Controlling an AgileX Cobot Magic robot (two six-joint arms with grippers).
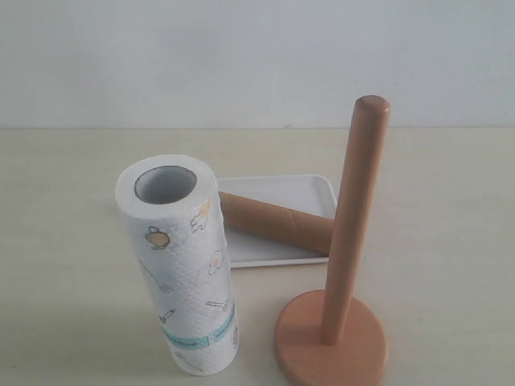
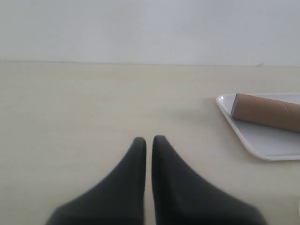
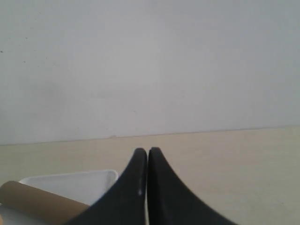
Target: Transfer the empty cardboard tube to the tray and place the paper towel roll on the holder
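Exterior view, paper towel roll [image 1: 181, 273] stood upright on the table [image 1: 64, 241], wooden holder [image 1: 352, 233] just beside it, empty cardboard tube [image 1: 278, 223] lay across the tray [image 1: 273, 189] behind both, left wrist view, left pincer [image 2: 149, 139] clenched and empty, right wrist view, right pincer [image 3: 147, 151] clenched and empty.

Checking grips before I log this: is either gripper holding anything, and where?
Nothing is held: left gripper and right gripper are both shut and empty.

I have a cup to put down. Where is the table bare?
Bare table left of the paper towel roll, right of the holder, and behind the tray. Crowded in the middle, where those three bunch together.
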